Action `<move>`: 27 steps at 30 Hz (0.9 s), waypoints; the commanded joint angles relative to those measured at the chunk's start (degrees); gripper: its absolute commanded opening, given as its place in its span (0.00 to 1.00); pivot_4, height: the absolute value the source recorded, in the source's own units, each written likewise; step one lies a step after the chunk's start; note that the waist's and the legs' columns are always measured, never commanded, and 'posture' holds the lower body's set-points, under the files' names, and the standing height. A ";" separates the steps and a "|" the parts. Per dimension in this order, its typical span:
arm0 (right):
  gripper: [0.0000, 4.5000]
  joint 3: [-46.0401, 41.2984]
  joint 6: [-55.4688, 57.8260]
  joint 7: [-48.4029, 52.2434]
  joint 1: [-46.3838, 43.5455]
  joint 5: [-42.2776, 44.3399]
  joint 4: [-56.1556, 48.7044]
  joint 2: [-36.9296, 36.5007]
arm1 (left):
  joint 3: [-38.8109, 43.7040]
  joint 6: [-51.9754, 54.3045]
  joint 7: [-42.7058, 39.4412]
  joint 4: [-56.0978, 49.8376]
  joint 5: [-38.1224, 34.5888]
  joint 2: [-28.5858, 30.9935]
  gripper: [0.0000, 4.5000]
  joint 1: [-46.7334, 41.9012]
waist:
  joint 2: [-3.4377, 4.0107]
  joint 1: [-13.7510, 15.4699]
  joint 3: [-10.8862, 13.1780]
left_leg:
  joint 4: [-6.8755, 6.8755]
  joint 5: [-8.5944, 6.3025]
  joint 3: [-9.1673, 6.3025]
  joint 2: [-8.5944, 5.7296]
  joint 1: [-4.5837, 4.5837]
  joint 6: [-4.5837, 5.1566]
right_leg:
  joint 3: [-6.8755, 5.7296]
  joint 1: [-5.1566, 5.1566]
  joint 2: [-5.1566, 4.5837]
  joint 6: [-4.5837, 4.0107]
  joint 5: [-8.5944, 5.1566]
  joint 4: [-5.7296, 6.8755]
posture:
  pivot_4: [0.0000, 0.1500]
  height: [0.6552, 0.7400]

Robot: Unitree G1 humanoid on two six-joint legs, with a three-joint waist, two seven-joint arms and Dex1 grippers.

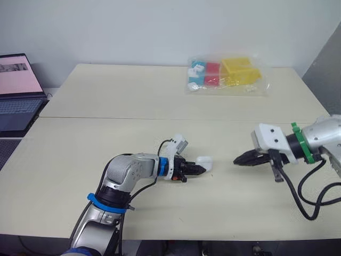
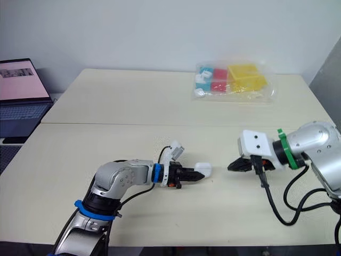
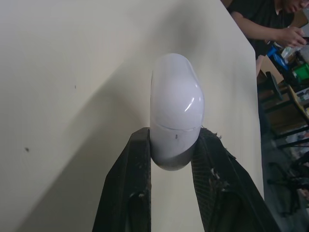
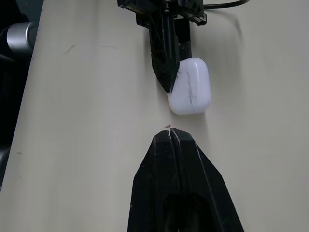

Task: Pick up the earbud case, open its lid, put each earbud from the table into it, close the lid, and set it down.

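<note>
A white earbud case (image 1: 204, 162) with its lid closed sits near the middle of the cream table (image 1: 160, 101). My left gripper (image 1: 199, 170) is shut on the case's near end; the case (image 3: 176, 121) pokes out from between the black fingers (image 3: 133, 183). My right gripper (image 1: 239, 159) is shut with nothing in it, a short way to the right of the case and pointing at it. The case (image 4: 189, 92) lies just beyond the right gripper's tips (image 4: 170, 135). No loose earbuds can be made out on the table.
A clear bag (image 1: 226, 74) of blue, red and yellow blocks lies at the back right. An open laptop (image 1: 18, 93) stands off the table's left. A black cable (image 1: 306, 197) loops on the table under my right arm. A person (image 3: 270, 19) shows beyond the table's edge.
</note>
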 commanded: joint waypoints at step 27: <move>0.00 0.37 -1.91 -4.43 -3.90 0.46 2.24 2.33 | -4.80 -8.20 -2.83 1.70 7.15 14.95 0.99 0.60 | -0.03 -1.28 -0.02 | -0.12 0.32 0.07 0.22 0.44 -0.10 | 0.10 0.15 0.21 -0.01 0.12 0.05 | 1.00 1.00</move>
